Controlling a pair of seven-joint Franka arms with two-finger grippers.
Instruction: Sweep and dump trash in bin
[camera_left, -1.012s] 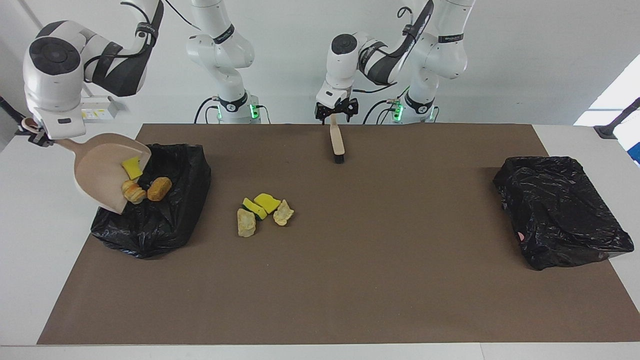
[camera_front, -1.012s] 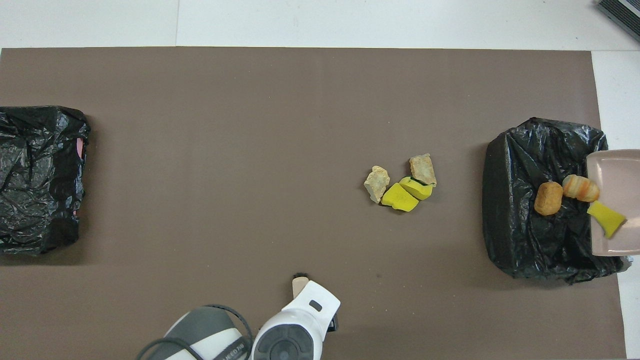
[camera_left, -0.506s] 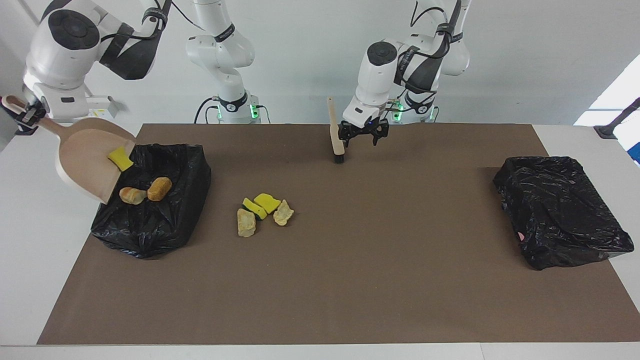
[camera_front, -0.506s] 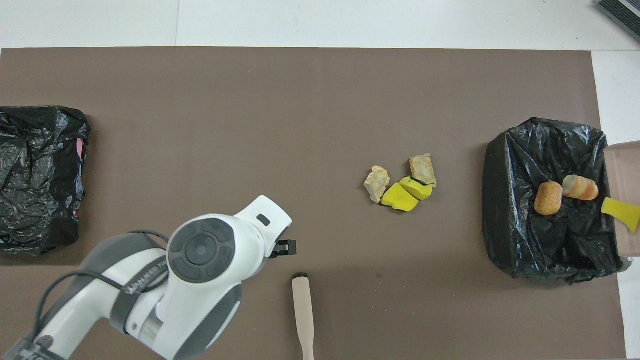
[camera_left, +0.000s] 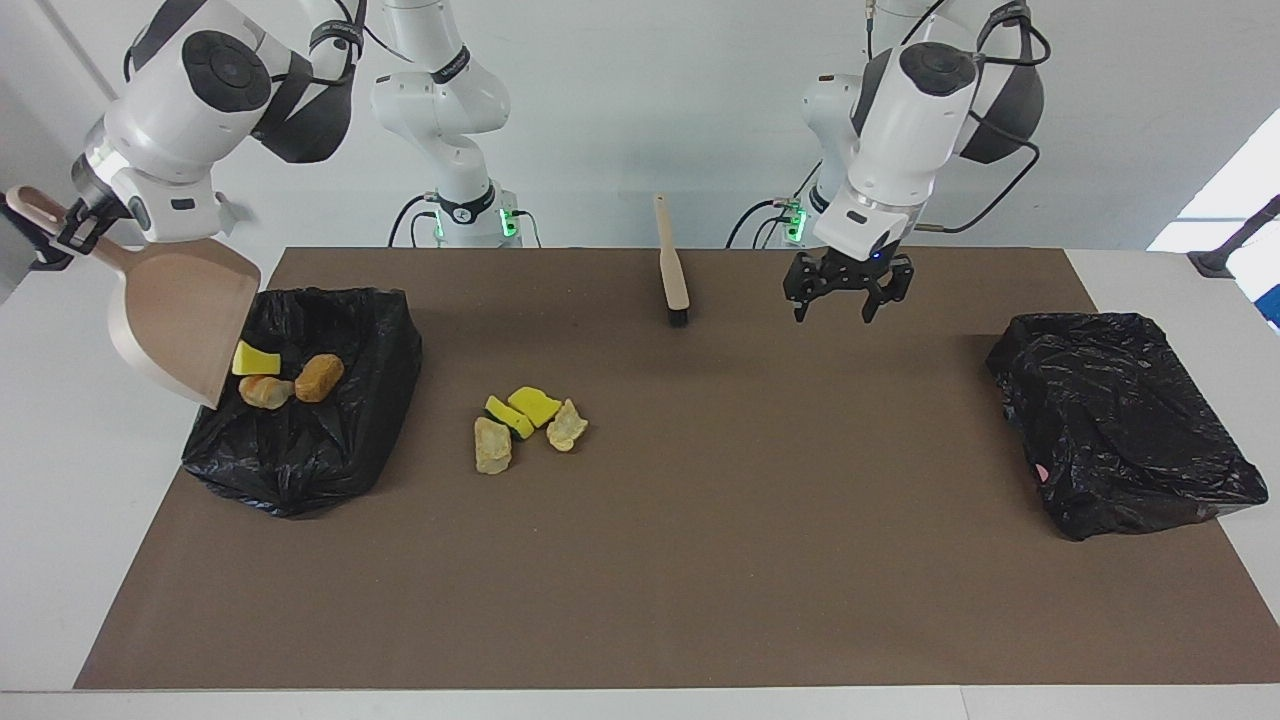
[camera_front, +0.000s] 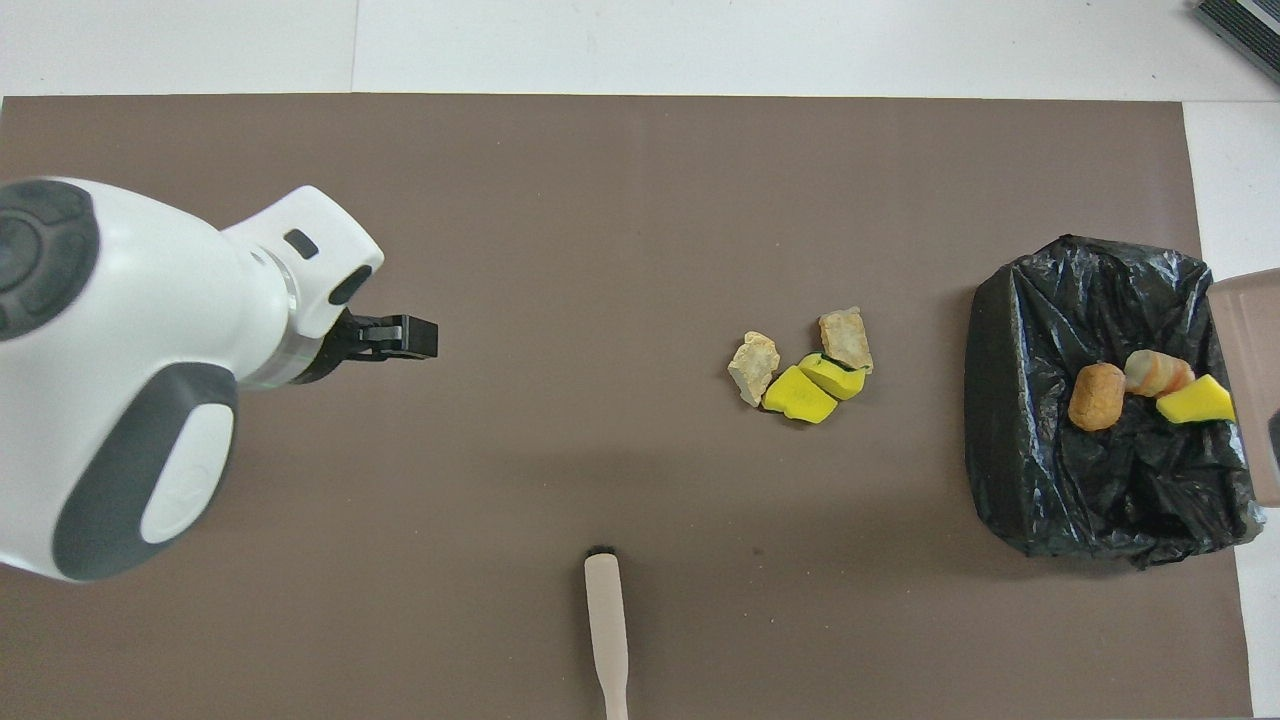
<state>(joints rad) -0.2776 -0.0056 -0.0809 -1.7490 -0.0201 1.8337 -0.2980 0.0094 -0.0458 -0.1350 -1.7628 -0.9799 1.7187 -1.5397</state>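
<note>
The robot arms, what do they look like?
Both arms are glossy white with rounded joints, dark grey caps and black bands. Black cables loop along them, and green lights glow at their bases. The left gripper is small and black with two fingers. The right gripper is black too.

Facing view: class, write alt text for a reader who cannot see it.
The right end effector holds a beige dustpan tipped over a black-lined bin that holds three bits of trash. Four more bits lie on the brown mat, a brush lies near the robots, and the left end effector hangs open above the mat.
</note>
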